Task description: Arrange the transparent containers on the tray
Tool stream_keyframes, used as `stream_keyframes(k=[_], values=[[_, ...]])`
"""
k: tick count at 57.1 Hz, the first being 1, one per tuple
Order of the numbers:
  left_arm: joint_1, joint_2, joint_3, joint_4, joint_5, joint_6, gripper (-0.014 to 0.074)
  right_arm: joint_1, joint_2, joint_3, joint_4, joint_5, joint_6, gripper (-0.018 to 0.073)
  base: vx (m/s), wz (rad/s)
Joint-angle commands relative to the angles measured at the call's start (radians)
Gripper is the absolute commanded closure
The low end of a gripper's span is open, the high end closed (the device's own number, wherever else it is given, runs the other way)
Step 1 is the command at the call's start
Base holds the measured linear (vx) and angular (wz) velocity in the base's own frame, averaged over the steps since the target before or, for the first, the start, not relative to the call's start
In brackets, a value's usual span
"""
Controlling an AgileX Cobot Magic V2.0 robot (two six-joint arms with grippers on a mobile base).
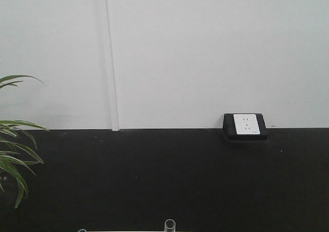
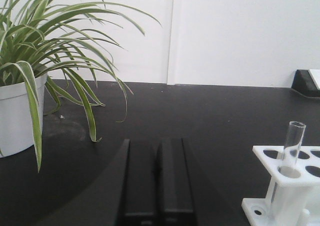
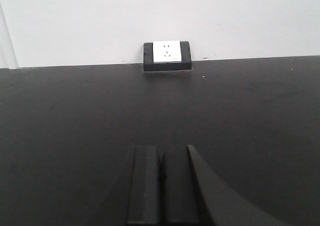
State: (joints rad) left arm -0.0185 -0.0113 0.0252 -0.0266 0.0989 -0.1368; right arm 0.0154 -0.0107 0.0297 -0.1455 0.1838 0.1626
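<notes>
Standing in rack [image 2: 300, 180], tube [image 2: 292, 145] is right of L end effector [image 2: 159, 146].

Left claw [image 2: 159, 147] and right claw [image 3: 160, 152] both closed, fingers together, empty.

The wall [image 1: 205, 47] is white and plain. A thin white strip [image 1: 111, 57] runs up it. The surface [image 1: 154, 180] is black and dull. A white plug socket [image 1: 246, 124] in a black box sits at its back edge. A green plant [image 2: 55, 40] in a white pot [image 2: 17, 116] stands near the left edge.
</notes>
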Motion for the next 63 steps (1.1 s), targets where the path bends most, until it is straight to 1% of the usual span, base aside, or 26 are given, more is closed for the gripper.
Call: stream_keyframes(k=[1, 16, 23, 32, 34, 42, 46, 50, 54, 58, 63], values=[[-0.002, -0.013, 0.037, -0.008, -0.083, 0.000, 0.0603, -0.005, 0.007, 0.009, -0.005, -0.081, -0.006, 0.0571, 0.00, 0.00], [-0.002, -0.013, 0.037, -0.008, -0.083, 0.000, 0.0603, -0.005, 0.007, 0.009, -0.003, -0.084, -0.006, 0.0571, 0.00, 0.00], [-0.002, -0.013, 0.037, -0.008, -0.084, 0.000, 0.0603, -0.005, 0.007, 0.009, 0.070, -0.102, 0.003, 0.0571, 0.00, 0.00], [-0.002, -0.013, 0.037, -0.008, -0.092, 0.000, 0.0603, -0.005, 0.007, 0.009, 0.068, -0.155, -0.005, 0.0571, 0.00, 0.00], [-0.002, -0.013, 0.037, -0.008, -0.122, 0.000, 0.0603, -0.005, 0.007, 0.009, 0.066, -0.176, -0.005, 0.0571, 0.00, 0.00], [-0.002, -0.013, 0.037, -0.008, -0.167, 0.000, 0.0603, -0.005, 0.007, 0.009, 0.053, -0.227, -0.005, 0.0571, 0.00, 0.00], [-0.002, -0.013, 0.032, -0.009, -0.209, -0.002, 0.0603, -0.005, 0.007, 0.005, 0.056, -0.273, -0.005, 0.0571, 0.00, 0.00], [-0.002, -0.013, -0.010, -0.009, -0.239, -0.033, 0.0603, -0.005, 0.008, -0.031, 0.056, -0.281, -0.005, 0.0571, 0.00, 0.00], [-0.002, -0.003, -0.095, -0.008, -0.200, -0.047, 0.0603, -0.005, 0.024, -0.109, 0.056, -0.198, -0.005, 0.0571, 0.00, 0.00], [-0.002, 0.031, -0.213, 0.011, -0.099, -0.028, 0.0603, -0.005, 0.067, -0.236, 0.047, -0.075, -0.009, 0.0571, 0.00, 0.00], [-0.002, 0.103, -0.354, 0.066, 0.035, 0.017, 0.0603, -0.005, 0.151, -0.387, -0.001, 0.035, -0.037, 0.0571, 0.00, 0.00]])
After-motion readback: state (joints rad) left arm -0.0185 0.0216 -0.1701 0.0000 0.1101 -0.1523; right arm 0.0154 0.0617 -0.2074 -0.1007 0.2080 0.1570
